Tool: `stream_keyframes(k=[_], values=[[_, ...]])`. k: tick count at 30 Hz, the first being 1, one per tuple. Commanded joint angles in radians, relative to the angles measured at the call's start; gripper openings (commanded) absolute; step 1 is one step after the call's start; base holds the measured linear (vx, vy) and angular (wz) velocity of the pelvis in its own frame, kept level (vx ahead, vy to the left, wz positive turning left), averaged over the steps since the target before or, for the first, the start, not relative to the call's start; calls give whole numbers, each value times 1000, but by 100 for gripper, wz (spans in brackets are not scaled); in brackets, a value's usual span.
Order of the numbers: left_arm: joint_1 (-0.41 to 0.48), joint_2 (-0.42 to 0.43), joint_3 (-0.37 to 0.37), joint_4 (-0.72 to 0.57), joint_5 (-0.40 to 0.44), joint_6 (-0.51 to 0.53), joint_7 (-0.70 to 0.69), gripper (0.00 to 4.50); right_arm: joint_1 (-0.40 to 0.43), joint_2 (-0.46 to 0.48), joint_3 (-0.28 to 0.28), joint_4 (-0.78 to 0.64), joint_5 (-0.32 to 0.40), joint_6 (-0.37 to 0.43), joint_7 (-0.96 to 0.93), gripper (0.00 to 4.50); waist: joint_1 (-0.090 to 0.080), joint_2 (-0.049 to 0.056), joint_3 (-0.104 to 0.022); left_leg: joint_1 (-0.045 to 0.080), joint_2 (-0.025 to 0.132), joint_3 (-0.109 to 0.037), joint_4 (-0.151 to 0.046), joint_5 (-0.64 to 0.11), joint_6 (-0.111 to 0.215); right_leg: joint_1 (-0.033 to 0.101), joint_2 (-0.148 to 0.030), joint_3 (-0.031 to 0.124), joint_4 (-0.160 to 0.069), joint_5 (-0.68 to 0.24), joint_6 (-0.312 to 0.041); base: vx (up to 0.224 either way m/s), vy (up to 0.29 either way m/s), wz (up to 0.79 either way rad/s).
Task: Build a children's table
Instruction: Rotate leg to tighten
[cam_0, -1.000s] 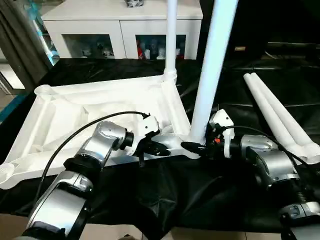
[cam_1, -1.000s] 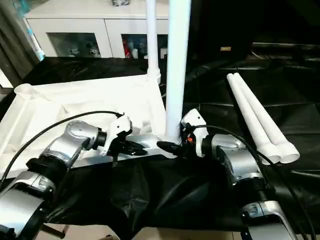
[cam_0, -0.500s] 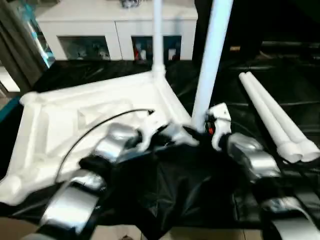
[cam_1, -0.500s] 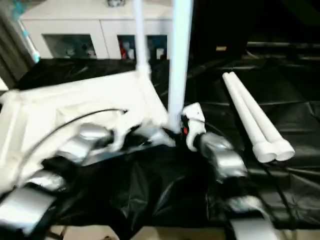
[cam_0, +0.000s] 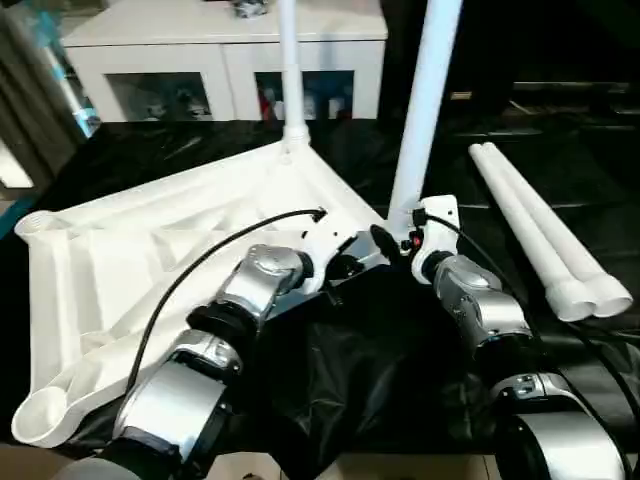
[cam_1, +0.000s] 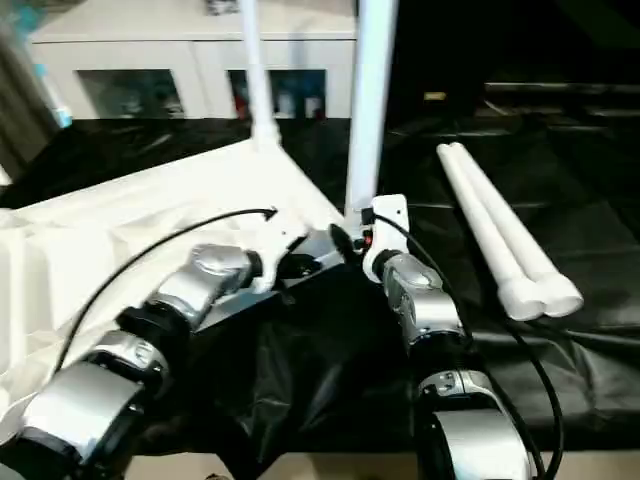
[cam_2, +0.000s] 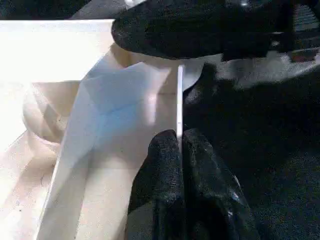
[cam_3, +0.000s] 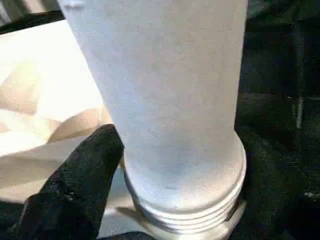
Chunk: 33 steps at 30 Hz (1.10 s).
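Observation:
The children's table top (cam_0: 150, 240) lies upside down on black cloth, ribbed side up. One white leg (cam_0: 290, 70) stands in its far corner socket. A second leg (cam_0: 425, 100) stands in the corner socket nearest my hands. My left gripper (cam_0: 350, 268) is shut on the thin rim of the table top beside that socket; its fingers (cam_2: 160, 165) pinch the edge. My right gripper (cam_0: 392, 240) holds the base of the second leg (cam_3: 165, 100), with one black finger (cam_3: 80, 190) pressed against its side.
Two loose white legs (cam_0: 535, 225) lie side by side on the black cloth (cam_0: 380, 370) to my right. A white glass-door cabinet (cam_0: 200, 60) stands behind the table. The cloth's front edge hangs just below my forearms.
The table top has swung round: the corner I hold moved away from me and its left end came nearer. Both grippers went with it, keeping their holds. The camera shifted slightly.

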Motion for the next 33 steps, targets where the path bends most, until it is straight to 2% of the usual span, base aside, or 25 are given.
stream_keyframes(k=[1, 3, 5, 6, 8, 11, 12, 15, 17, 20, 26, 28, 30, 32, 33], values=[[9, 16, -7, -35, -16, -61, -71, 0, 30, -3, 68, -48, 23, 19, 146, 399, 8, -21, -72, 0, 28, -11, -65, -142, 118, 66, -65, 37, -71, -197, -228, 0, 0, 0], [30, 49, -22, -65, -23, -84, -163, 0, 52, -42, 87, -93, 30, 23, 230, 399, 11, -20, -75, -5, 32, -13, -64, -113, 134, 68, -65, 37, -62, -143, -236, 0, 0, 0], [51, 82, -35, -95, -31, -95, -252, 0, 72, -81, 102, -137, 38, 25, 311, 399, 11, -19, -78, -2, 35, -10, -60, -86, 151, 65, -62, 36, -54, -76, -264, 0, 0, 0], [60, 102, -42, -110, -33, -94, -292, 0, 83, -104, 109, -163, 46, 31, 358, 399, 16, -18, -79, -2, 36, -11, -59, -84, 153, 67, -63, 35, -50, -66, -267, 0, 0, 0], [67, 123, -47, -122, -34, -91, -328, 0, 93, -127, 115, -186, 51, 36, 405, 399, 18, -16, -78, -1, 39, -7, -58, -86, 162, 61, -63, 37, -49, -60, -277, 0, 0, 0], [80, 175, -55, -150, -45, -94, -425, 0, 114, -197, 143, -240, 58, 41, 529, 399, 26, -16, -75, 2, 41, -7, -60, -116, 147, 58, -64, 37, -54, -108, -275, 0, 0, 0], [85, 193, -58, -163, -53, -88, -469, 0, 119, -222, 154, -256, 57, 40, 567, 399, 31, -15, -74, 3, 43, -9, -63, -127, 132, 58, -65, 39, -54, -131, -266, 0, 0, 0], [95, 219, -62, -179, -54, -68, -530, 0, 122, -254, 174, -271, 48, 40, 621, 399, 36, -16, -72, 6, 42, -7, -64, -145, 110, 56, -65, 41, -57, -157, -259, 0, 0, 0], [97, 224, -62, -179, -52, -68, -534, 0, 122, -258, 179, -273, 44, 41, 629, 372, 39, -16, -72, 6, 42, -8, -64, -140, 104, 55, -66, 41, -57, -159, -257, 0, 0, 0], [94, 230, -60, -171, -51, -72, -532, 0, 123, -264, 188, -278, 42, 48, 642, 354, 40, -18, -73, 5, 41, -8, -64, -133, 101, 56, -65, 41, -55, -149, -257, 0, 0, 0], [85, 226, -50, -162, -47, -69, -493, 0, 134, -256, 205, -290, 43, 62, 651, 300, 40, -23, -74, 2, 39, -8, -62, -117, 108, 58, -65, 40, -55, -147, -250, 0, 0, 0], [65, 202, -32, -131, -35, -51, -405, 0, 140, -238, 202, -283, 34, 73, 605, 282, 40, -25, -75, 2, 39, -8, -61, -110, 108, 58, -64, 41, -54, -146, -246, 0, 0, 0], [32, 158, -4, -83, -30, -29, -277, 0, 128, -192, 186, -218, -15, 58, 443, 273, 38, -23, -73, 6, 38, -8, -62, -121, 94, 52, -64, 41, -59, -172, -242, 0, 0, 0], [13, 129, 7, -53, -26, -18, -204, 0, 108, -159, 167, -155, -39, 64, 323, 267, 31, -25, -69, 6, 33, -9, -66, -146, 70, 54, -65, 39, -66, -237, -227, 0, 0, 0], [4, 115, 15, -39, -24, -11, -162, 0, 98, -143, 158, -129, -46, 68, 273, 266, 30, -20, -69, 11, 33, -10, -67, -161, 55, 51, -67, 39, -72, -279, -214, 0, 0, 0]])
